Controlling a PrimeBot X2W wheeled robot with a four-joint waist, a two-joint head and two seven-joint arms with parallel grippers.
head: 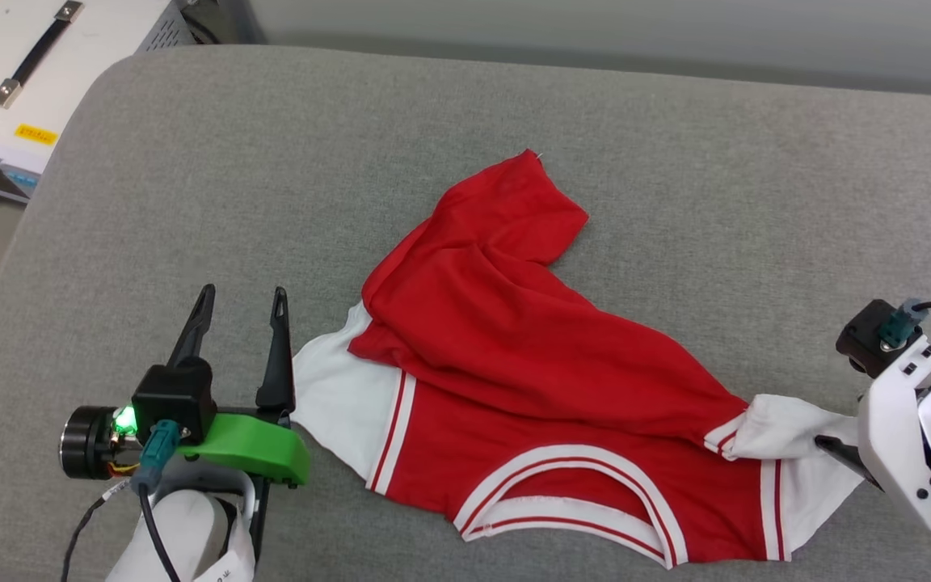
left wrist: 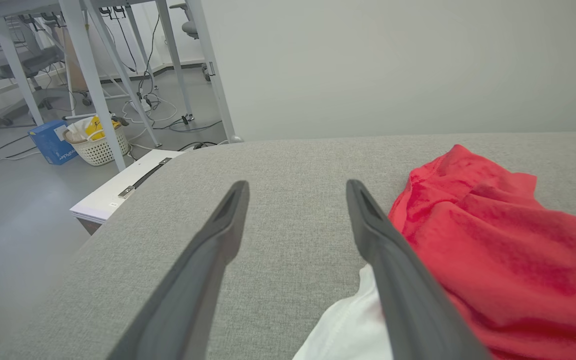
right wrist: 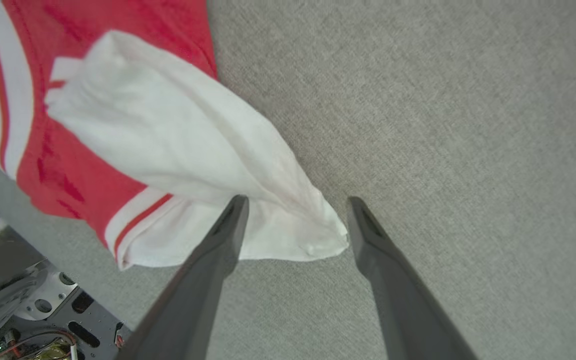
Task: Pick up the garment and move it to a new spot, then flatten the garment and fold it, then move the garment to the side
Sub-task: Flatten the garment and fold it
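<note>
The garment [head: 514,356] lies crumpled mid-bench [head: 191,162] on grey fabric, collar toward 6 o'clock, red body bunched toward 12 o'clock. At 8 o'clock my left hand [head: 243,291] is spread and empty, its fingers pointing level, well above one white sleeve [head: 336,396]. At 4 o'clock my right hand [right wrist: 298,200] is spread too, the end of the other sleeve [right wrist: 193,150] lying between its fingers, not pinched. On the white case [head: 69,65] at 10 o'clock, the yellow label [head: 35,134] is too small for me to read.

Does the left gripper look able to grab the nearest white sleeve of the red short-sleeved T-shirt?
Not from here: the left gripper, open, points level well above the red T-shirt's white sleeve, though with nothing lying between.
</note>
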